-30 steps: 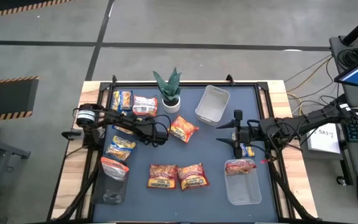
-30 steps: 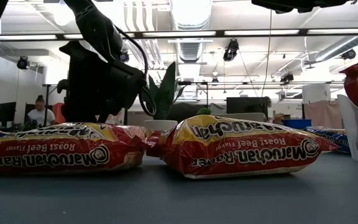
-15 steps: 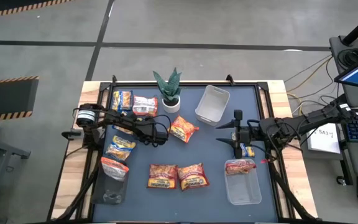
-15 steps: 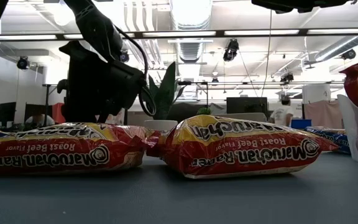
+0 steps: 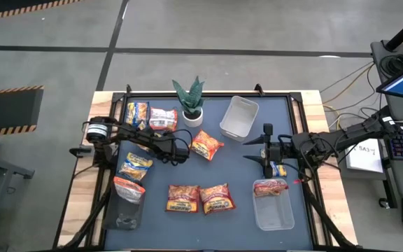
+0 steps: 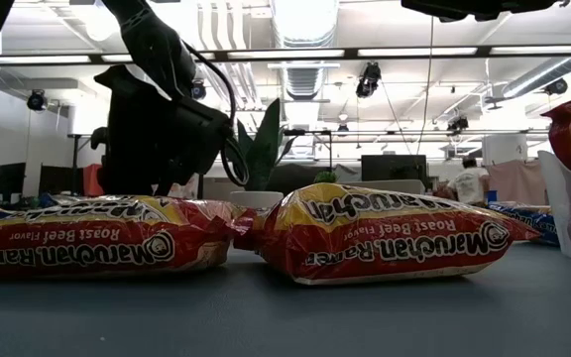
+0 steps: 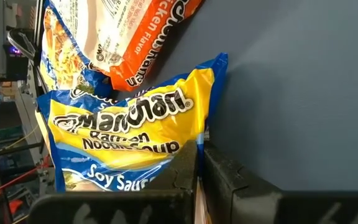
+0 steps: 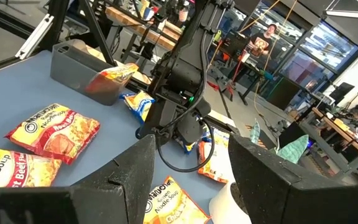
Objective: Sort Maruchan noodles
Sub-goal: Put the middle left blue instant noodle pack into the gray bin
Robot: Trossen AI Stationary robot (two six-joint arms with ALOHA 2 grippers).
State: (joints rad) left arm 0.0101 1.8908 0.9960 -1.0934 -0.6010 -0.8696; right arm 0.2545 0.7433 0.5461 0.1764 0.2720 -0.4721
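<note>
Several Maruchan noodle packets lie flat on the blue mat (image 5: 243,175). My left gripper (image 7: 199,180) is low over the mat's left half, shut, slanting down; in the high view it is the dark end of the arm (image 5: 178,151). Right at its fingertips lies a yellow-and-blue soy sauce packet (image 7: 126,134), with an orange-and-white chicken packet (image 7: 145,37) overlapping its far end. My right gripper (image 5: 266,150) hangs level above the mat's right half, open, with nothing between its fingers (image 8: 132,180). My left gripper has its shut fingers (image 7: 185,171) at one side edge (image 7: 199,140) of the yellow-and-blue packet, which lies flat on the mat. One finger covers that edge's near end. I cannot tell whether the fingers touch or pinch it.
A potted plant (image 5: 189,105) and a clear bin (image 5: 238,117) stand at the far middle. A dark grey bin at the near left (image 5: 126,210) and a clear bin at the near right (image 5: 274,210) each hold a red packet. Two roast beef packets (image 5: 182,198) (image 5: 217,198) lie near the front; an orange one (image 5: 206,145) lies mid-table.
</note>
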